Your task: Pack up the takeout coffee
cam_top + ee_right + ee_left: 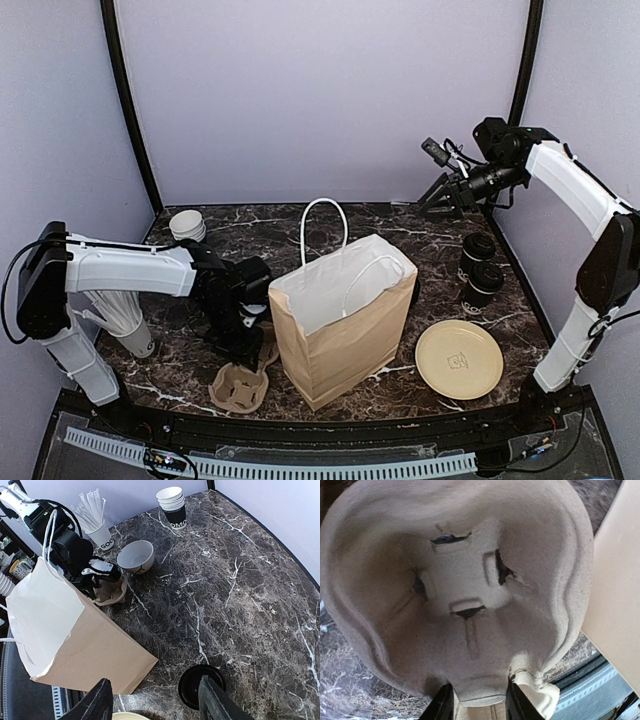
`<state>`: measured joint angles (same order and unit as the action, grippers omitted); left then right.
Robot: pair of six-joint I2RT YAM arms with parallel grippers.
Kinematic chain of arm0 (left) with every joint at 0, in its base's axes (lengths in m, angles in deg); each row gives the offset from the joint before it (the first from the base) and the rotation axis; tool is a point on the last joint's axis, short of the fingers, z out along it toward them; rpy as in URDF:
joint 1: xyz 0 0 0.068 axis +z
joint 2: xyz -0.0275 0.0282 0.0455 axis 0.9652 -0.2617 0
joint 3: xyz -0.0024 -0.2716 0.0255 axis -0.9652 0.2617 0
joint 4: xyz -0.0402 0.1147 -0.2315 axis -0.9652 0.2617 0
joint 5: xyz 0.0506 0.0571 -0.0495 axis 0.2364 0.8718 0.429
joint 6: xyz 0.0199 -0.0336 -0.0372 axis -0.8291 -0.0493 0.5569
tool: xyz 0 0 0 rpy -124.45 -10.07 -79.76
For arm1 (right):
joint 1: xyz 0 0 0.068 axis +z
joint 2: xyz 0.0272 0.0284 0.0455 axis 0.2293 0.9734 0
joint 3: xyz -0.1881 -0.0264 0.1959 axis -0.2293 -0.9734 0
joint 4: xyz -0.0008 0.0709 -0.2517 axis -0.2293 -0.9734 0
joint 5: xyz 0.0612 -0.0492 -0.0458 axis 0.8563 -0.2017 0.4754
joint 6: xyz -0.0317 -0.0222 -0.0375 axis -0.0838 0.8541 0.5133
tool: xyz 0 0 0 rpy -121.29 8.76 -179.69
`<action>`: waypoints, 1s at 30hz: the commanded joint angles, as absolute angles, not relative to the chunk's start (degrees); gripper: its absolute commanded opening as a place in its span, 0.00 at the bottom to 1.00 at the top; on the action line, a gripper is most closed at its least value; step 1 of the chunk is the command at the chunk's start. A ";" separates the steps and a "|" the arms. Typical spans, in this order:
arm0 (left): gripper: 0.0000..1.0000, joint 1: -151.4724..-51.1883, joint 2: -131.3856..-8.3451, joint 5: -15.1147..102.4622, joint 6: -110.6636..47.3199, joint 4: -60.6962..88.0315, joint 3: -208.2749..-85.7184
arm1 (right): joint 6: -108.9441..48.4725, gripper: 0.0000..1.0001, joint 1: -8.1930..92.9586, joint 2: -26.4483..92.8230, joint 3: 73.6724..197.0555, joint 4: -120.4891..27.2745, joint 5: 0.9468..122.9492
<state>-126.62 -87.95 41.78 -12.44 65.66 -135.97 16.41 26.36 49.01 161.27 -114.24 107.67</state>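
Standing upright lids-up are both coffee cups (pixel 484 272); left gripper (pixel 476 706) straddles carrier (pixel 470 580) rim, right gripper (pixel 155 690) gapes.

Pale lilac walls (pixel 320 90) are enclosing a dark marble table (pixel 440 290) with white veins, two black poles (pixel 128 100) are standing at the back corners, and soft light is falling evenly.

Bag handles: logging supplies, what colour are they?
White bag handles, clearest in the top external view.
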 commanded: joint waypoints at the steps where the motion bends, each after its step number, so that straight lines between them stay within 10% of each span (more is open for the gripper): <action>1: 0.42 -126.94 -89.11 44.62 -11.29 68.56 -137.13 | 17.17 0.59 26.35 48.48 160.62 -114.56 109.01; 18: 0.28 -126.86 -84.29 49.71 -11.04 78.02 -145.67 | 17.62 0.58 26.40 48.58 161.29 -115.20 108.97; 30: 0.26 -121.66 -86.96 68.12 -21.35 94.29 -188.79 | 18.10 0.58 26.35 48.74 162.14 -115.54 109.86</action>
